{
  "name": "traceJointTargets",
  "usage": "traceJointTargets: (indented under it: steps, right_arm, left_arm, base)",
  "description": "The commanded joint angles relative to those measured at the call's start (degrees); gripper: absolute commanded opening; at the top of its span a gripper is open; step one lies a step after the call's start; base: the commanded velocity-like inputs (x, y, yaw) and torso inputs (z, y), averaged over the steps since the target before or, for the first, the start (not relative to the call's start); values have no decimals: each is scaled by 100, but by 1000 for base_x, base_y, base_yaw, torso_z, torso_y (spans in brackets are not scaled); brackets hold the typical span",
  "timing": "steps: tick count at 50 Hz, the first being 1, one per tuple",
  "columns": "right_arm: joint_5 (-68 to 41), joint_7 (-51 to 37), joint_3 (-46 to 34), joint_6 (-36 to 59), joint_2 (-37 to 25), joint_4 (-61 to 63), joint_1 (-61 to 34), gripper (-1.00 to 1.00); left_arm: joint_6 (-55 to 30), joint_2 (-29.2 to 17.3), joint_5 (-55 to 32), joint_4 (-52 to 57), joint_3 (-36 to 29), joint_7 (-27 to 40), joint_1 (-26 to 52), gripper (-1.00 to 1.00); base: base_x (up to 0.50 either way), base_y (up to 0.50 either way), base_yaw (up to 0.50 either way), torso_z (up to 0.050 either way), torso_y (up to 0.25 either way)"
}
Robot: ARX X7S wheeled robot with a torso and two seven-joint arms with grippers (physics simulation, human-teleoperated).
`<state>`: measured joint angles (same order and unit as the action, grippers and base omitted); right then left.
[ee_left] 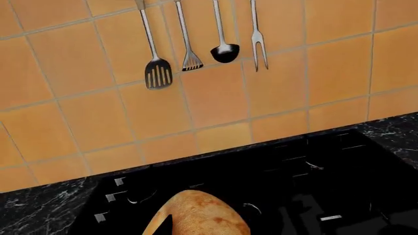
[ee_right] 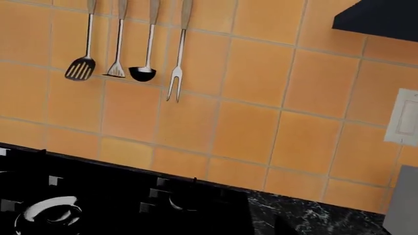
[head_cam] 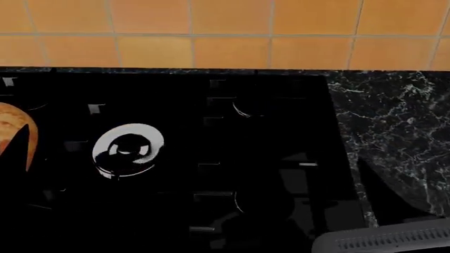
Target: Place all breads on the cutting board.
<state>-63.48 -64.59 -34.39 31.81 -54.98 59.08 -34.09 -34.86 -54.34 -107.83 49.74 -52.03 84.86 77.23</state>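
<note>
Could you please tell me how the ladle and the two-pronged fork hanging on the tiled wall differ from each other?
The ladle ends in a rounded, dark bowl, while the fork ends in two thin, straight prongs. The fork's tip hangs lower on the wall than the ladle's bowl. The ladle's head is solid; the fork's is open between the prongs. Both are slim metal utensils that hang side by side against the orange tiles, above the black stove.

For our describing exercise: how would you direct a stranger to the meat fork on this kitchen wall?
Start at the orange tiled wall behind the black stove. Four steel utensils hang there in a row: slotted spatula, small turner, ladle, then the fork. It hangs at one end of the row, next to the ladle, and alone ends in two long prongs.
</note>
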Motion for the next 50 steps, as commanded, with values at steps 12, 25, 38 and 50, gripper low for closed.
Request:
traceJointTargets:
  steps: [12, 25, 38, 50]
  right_arm:
    - [52, -153, -169, 0, -81, -76, -40, 100]
    - [111, -212, -221, -132, -144, -25, -9, 100]
    - [84, -231, -318, -122, -142, -23, -132, 100]
    - [153, -224, -388, -140, -185, -50, -180, 100]
  left_arm:
    - [115, -25, 80, 28, -72, 26, -68, -100]
    - [126, -27, 48, 61, -103, 23, -54, -100]
    - [150, 14, 65, 30, -127, 29, -35, -100]
    - [151, 49, 90, 8, -160, 14, -24, -100]
  base:
    - [-1, 500, 0, 0, 0]
    - [-1, 500, 0, 0, 0]
    - [-1, 500, 0, 0, 0]
    - [-1, 500, 0, 0, 0]
